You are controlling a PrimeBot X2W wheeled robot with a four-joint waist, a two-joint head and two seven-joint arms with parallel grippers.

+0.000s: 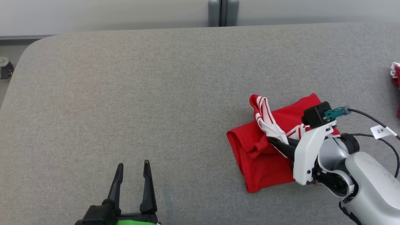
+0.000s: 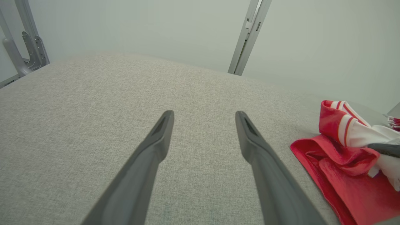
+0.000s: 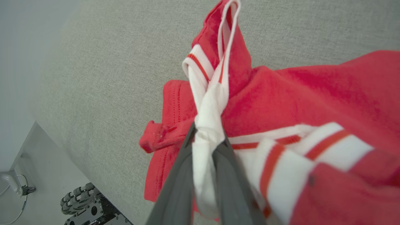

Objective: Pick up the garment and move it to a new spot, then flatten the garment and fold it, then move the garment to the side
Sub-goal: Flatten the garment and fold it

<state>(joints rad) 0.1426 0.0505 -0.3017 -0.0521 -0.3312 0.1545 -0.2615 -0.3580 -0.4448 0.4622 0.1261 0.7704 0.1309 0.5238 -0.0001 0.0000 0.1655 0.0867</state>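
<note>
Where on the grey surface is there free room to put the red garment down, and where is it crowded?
Free: the grey surface between its left edge and the garment, beyond the open left gripper; also the strip behind it. Crowded: the right side, with the right gripper shut on the garment, and another red cloth.

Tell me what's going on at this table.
The robot's right tool is shut on a white, red-striped part of a red garment, pinching it between its fingers. The rest of the garment lies in a rough rectangle on the right side of the grey table. The left tool is open over bare table, well apart from the garment and touching nothing.
</note>
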